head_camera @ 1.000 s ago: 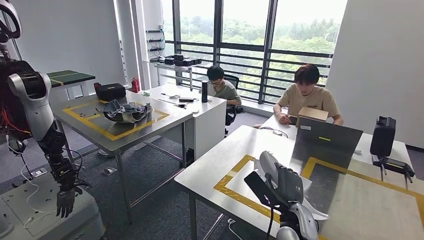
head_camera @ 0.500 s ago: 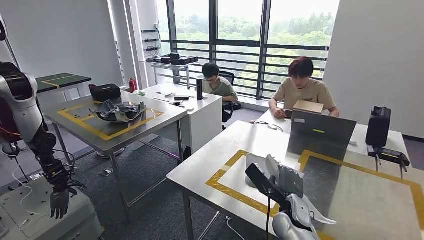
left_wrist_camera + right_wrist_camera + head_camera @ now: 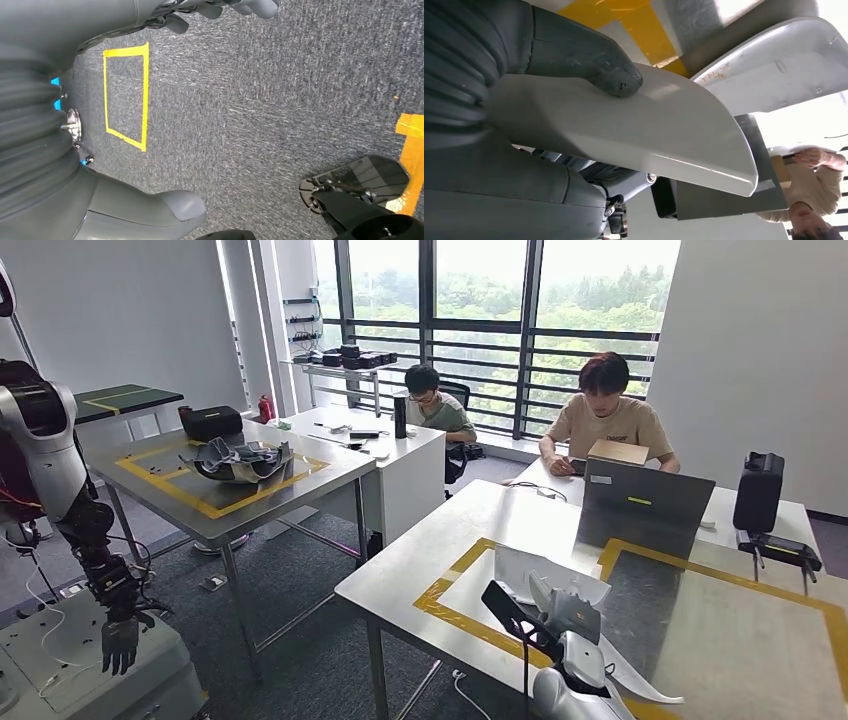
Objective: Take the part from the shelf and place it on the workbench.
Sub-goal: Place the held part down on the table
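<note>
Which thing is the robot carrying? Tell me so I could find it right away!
Look at the big metal workbench with yellow tape, nearest the robot. At its front edge the right hand grips a white curved part, a smooth shell ending in a pointed tip. Another white part lies flat on the bench beside it, but only this one is in the hand.

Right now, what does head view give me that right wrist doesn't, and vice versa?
Head view alone: another robot's hand hanging open over a grey box, a second table with parts, and two people seated at desks. Right wrist view alone: the thumb pressed on the white part's face, up close. Shared: the right hand holding that part over the workbench, yellow tape, and the grey laptop.
</note>
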Available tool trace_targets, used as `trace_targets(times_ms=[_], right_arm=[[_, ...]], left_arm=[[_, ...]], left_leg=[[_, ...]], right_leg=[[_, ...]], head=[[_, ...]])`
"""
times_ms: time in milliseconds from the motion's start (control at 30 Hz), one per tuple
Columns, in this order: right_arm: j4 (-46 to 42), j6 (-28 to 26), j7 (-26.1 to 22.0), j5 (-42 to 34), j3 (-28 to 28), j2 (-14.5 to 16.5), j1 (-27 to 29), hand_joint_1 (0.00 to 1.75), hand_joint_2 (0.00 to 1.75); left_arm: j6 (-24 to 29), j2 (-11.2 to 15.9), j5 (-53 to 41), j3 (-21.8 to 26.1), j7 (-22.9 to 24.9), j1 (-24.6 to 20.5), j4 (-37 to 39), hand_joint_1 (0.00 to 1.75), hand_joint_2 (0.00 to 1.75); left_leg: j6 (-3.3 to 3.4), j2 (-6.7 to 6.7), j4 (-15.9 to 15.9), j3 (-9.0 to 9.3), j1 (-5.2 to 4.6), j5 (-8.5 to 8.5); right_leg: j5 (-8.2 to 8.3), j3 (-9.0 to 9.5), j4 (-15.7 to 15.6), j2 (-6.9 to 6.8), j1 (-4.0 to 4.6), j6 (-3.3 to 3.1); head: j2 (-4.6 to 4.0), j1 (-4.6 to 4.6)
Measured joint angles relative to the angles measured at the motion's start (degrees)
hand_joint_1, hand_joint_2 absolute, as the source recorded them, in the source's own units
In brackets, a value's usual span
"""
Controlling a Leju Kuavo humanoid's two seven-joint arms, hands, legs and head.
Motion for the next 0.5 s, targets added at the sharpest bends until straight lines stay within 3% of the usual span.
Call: trace_targets(times_ms=[133,300,433,500], right_arm=[[0.74,0.8,2.08,0.35,0.14,-0.05,-0.17,0.0,0.0],[1.4,1.1,2.16,0.81,0.14,-0.59,-0.19,0.0,0.0],[1.67,1.11,2.11,1.18,0.14,-0.74,-0.19,0.0,0.0],[1.73,1.14,2.02,1.25,0.14,-0.76,-0.18,0.0,0.0]], left_arm=[[0.55,0.01,0.89,0.08,-0.65,0.1,0.0,0.0,1.75],[2.67,0.13,2.6,0.93,-0.73,0.52,0.0,0.0,1.75],[3.07,0.25,2.88,1.76,-0.73,0.82,0.0,0.0,0.0],[3.07,0.29,2.85,1.92,-0.74,0.85,0.01,0.0,0.0]], left_leg=[[0.01,-0.01,-0.12,0.06,0.02,0.01],[0.04,-0.01,-0.67,0.51,0.04,0.12],[0.15,0.0,-1.37,1.09,0.05,0.31],[0.19,0.0,-1.75,1.33,0.05,0.42]], right_leg=[[0.05,0.11,-0.21,0.0,0.0,0.08],[0.21,0.62,-0.87,0.01,0.01,0.21],[0.39,1.23,-1.61,0.01,0.01,0.27],[0.52,1.48,-1.99,0.01,0.0,0.34]], head=[[0.0,0.0],[0.0,0.0],[0.0,0.01],[0.0,0.0]])
